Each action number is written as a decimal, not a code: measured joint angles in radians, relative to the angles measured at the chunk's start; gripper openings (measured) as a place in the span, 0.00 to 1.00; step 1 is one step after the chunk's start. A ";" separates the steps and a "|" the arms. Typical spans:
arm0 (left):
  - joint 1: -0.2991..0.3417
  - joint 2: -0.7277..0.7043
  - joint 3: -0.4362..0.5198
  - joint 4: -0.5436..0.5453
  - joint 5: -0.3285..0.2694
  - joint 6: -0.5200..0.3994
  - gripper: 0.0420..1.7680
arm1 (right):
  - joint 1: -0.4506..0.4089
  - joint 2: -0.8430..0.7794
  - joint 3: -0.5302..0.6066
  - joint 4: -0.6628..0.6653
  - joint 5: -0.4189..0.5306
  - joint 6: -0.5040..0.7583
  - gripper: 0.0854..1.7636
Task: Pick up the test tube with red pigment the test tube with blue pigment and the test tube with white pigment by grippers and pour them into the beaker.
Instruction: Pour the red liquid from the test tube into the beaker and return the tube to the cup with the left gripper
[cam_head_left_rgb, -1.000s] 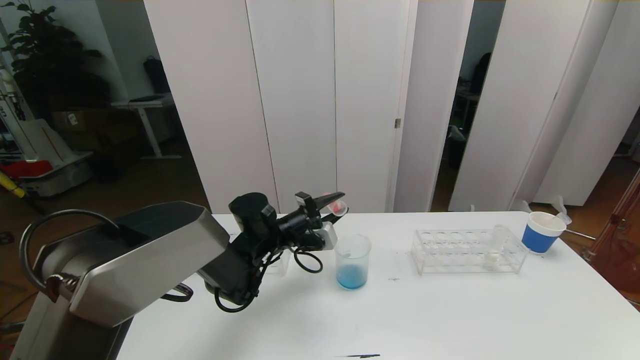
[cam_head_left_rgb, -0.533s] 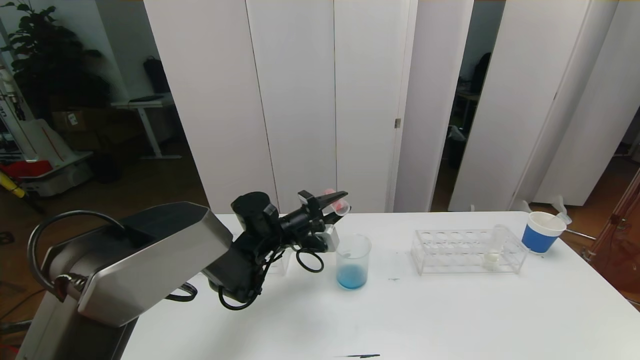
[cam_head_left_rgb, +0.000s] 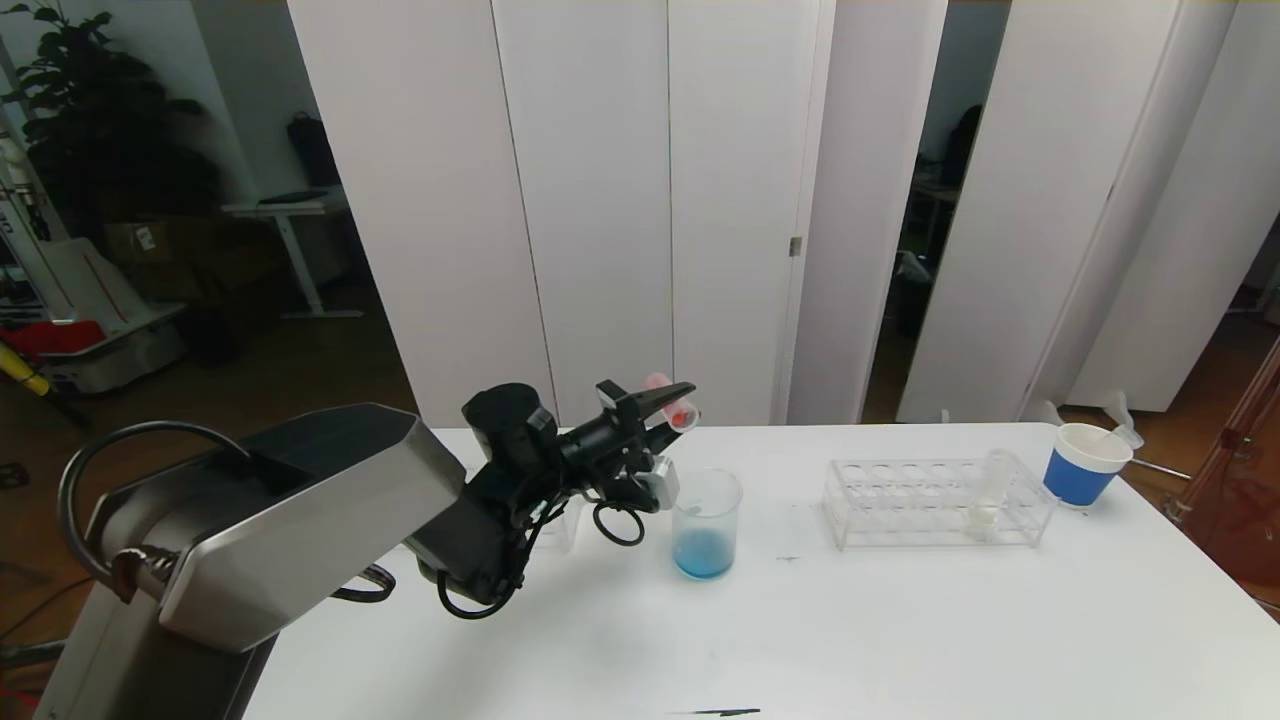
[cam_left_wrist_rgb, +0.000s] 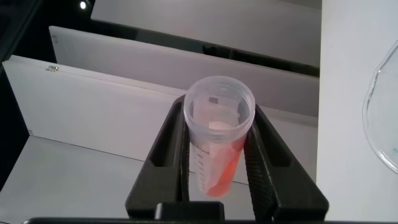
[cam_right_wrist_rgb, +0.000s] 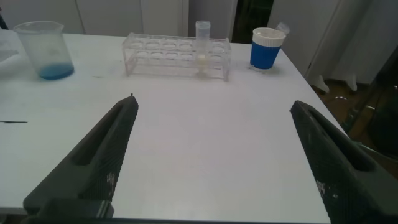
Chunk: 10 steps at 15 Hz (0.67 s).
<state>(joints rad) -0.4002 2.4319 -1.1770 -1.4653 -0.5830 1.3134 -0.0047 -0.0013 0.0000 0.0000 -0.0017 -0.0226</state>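
Left gripper squeezes one clear plastic test tube with red paint, mid-frame.
One clear beaker holds blue; one white-paint tube stands right; right gripper gapes wide.

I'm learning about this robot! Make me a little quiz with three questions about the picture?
1. True or false: the left gripper holds the test tube with red pigment.
2. What colour is the liquid in the beaker?
3. Where does the test tube with white pigment stand: A in the rack, B in the paper cup?

Key: 1 true; 2 blue; 3 A.
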 joint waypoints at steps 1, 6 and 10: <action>0.000 0.000 -0.003 -0.001 0.001 0.019 0.32 | 0.000 0.000 0.000 0.000 0.000 0.000 0.99; -0.003 0.003 -0.006 -0.008 0.003 0.053 0.32 | 0.000 0.000 0.000 0.000 0.000 0.000 0.99; -0.003 0.000 -0.016 -0.008 0.003 0.058 0.32 | 0.000 0.000 0.000 0.000 0.000 0.000 0.99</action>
<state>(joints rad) -0.4036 2.4317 -1.1930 -1.4734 -0.5796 1.3715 -0.0047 -0.0013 0.0000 0.0000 -0.0017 -0.0226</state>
